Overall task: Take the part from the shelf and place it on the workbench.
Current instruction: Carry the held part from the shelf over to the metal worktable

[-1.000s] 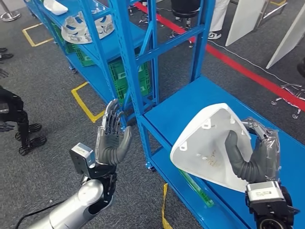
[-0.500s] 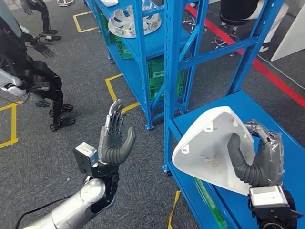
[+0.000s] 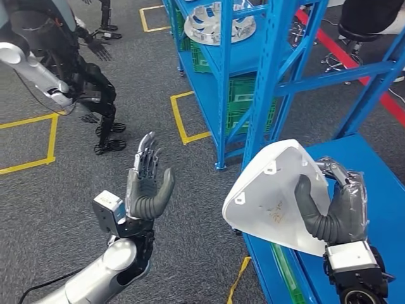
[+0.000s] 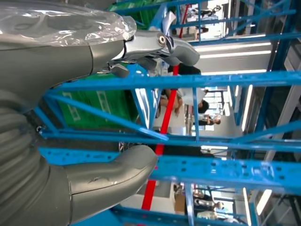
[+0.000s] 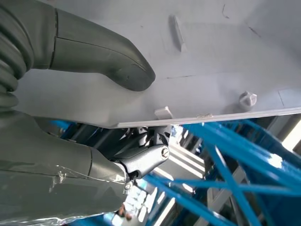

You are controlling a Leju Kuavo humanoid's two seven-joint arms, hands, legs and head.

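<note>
One part in hand, carry step under way

One white part [image 3: 273,196] held by the right hand [image 3: 334,206], thumb pressed across its inner face, other fingers wrapped behind the far edge; right wrist view confirms thumb on one side and fingers [image 5: 142,162] under the rim, so a firm clamp. Part is tilted, off any surface, hanging over the near-left corner of the blue shelf [image 3: 377,183] deck and partly past its edge over the grey floor [image 3: 57,190]. Left hand [image 3: 145,187] raised, palm up-ish, fingers together and straight, thumb apart, holding nothing.

Step, as I judge it: pick done, transport phase; placing not yet done. No workbench identifiable in these frames. Next move likely calls for finding the bench, keeping the clamp steady, and clearing the blue upright [image 3: 265,76] just beside the part. Another robot [image 3: 71,69] stands well apart near yellow floor markings [image 3: 183,123]. More white parts [image 3: 219,22] lie on a farther shelf.
</note>
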